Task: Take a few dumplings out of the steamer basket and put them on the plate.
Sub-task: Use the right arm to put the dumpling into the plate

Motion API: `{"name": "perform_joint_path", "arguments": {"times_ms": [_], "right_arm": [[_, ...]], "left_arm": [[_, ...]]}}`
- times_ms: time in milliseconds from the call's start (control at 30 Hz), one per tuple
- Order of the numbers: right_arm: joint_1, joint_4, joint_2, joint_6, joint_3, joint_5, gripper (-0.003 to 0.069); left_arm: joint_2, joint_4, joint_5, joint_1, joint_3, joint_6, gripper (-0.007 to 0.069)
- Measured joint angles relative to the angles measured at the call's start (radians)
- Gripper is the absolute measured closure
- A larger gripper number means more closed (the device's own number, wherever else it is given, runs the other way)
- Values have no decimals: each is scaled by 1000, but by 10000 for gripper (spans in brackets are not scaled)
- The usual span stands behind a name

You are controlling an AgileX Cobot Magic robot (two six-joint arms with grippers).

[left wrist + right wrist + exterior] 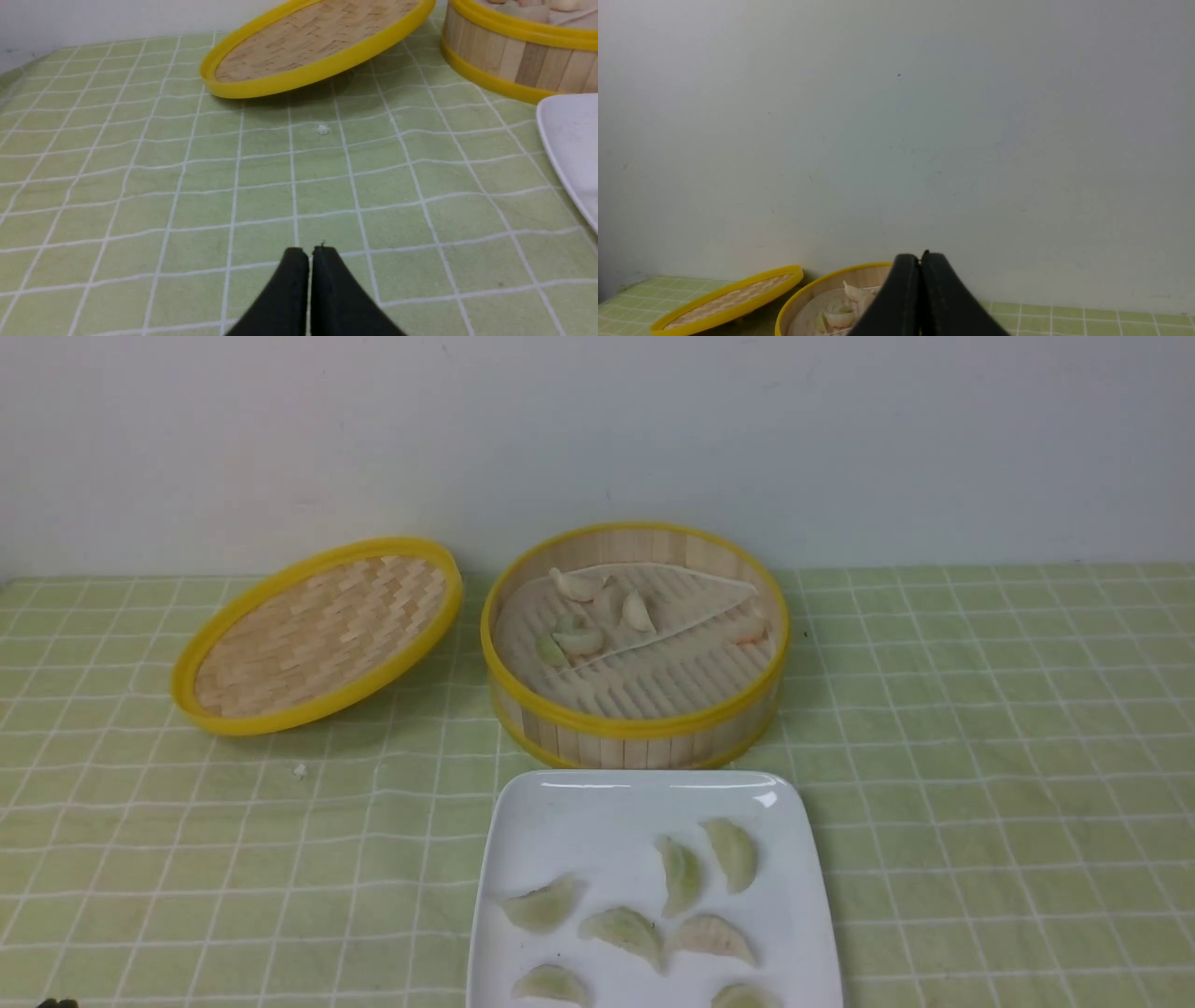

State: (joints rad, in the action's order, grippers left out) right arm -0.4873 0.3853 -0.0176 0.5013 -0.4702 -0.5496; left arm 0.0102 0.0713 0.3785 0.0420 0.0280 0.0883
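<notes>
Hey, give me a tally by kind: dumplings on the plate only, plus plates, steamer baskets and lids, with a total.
dumplings on the plate: 7
plate: 1
steamer basket: 1
lid: 1
Total: 10
</notes>
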Motion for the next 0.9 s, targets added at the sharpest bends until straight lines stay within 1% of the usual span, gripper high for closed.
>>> {"name": "perform_joint_path", "arguments": {"times_ms": [100, 200, 900], "right_arm": [[0, 0, 0, 0, 0, 0, 673], [0, 0, 0, 0, 0, 0, 673], [0, 0, 0, 0, 0, 0, 673]], "left_arm": [[0, -4, 0, 41, 0, -10, 630], [0, -6, 0, 51, 0, -13, 630], [0, -7, 0, 51, 0, -17, 630]]}}
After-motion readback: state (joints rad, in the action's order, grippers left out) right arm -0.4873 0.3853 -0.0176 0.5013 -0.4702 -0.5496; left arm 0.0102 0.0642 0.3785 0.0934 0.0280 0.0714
